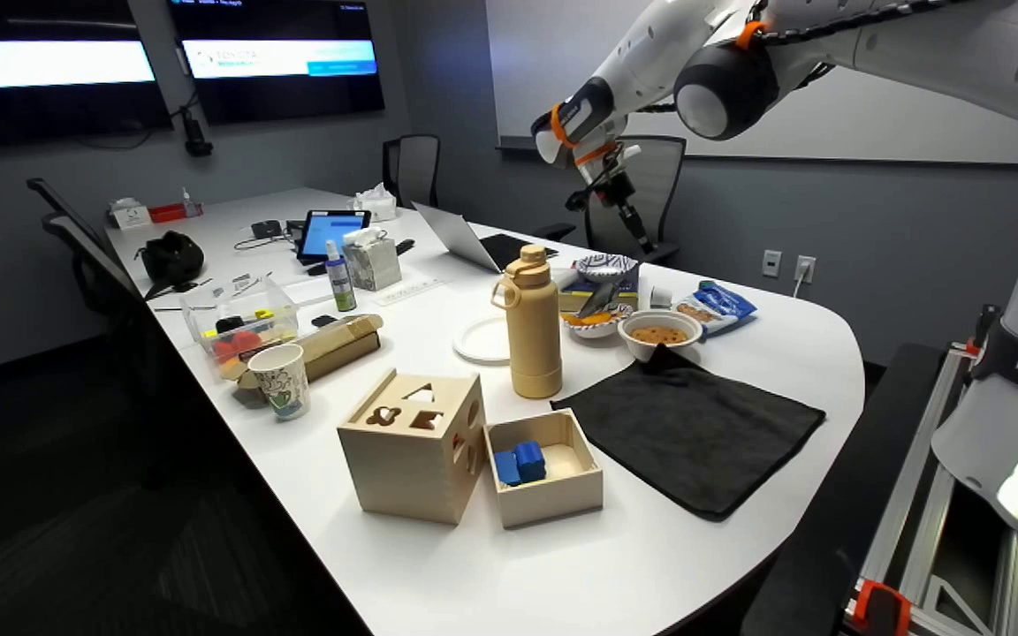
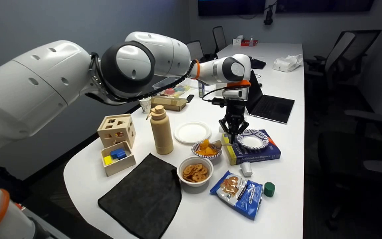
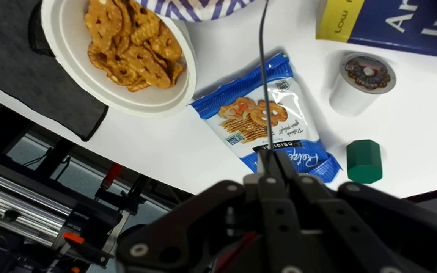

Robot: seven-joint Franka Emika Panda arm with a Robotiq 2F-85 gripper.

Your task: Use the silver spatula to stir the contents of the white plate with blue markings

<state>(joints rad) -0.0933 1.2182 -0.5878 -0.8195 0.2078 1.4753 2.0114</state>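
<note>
The white plate with blue markings (image 2: 207, 157) is a small patterned dish holding orange chips. It also shows in an exterior view (image 1: 596, 332), and its rim shows at the top of the wrist view (image 3: 203, 9). My gripper (image 2: 233, 139) is shut on the thin handle of the silver spatula (image 2: 216, 144). In the wrist view the handle (image 3: 266, 87) runs up from the fingertips (image 3: 273, 153) and leaves the frame, so the blade is out of that view. In both exterior views the blade lies at the dish's rim, over the chips. I cannot tell whether it touches them.
A second patterned dish (image 2: 252, 142) stands on a thick book (image 2: 260, 156) beside the gripper. A white bowl of pretzels (image 2: 195, 181), a blue pretzel bag (image 2: 240, 194), a white pod (image 2: 246, 169) and a tan bottle (image 2: 162, 132) stand near. A laptop (image 2: 274, 106) is behind.
</note>
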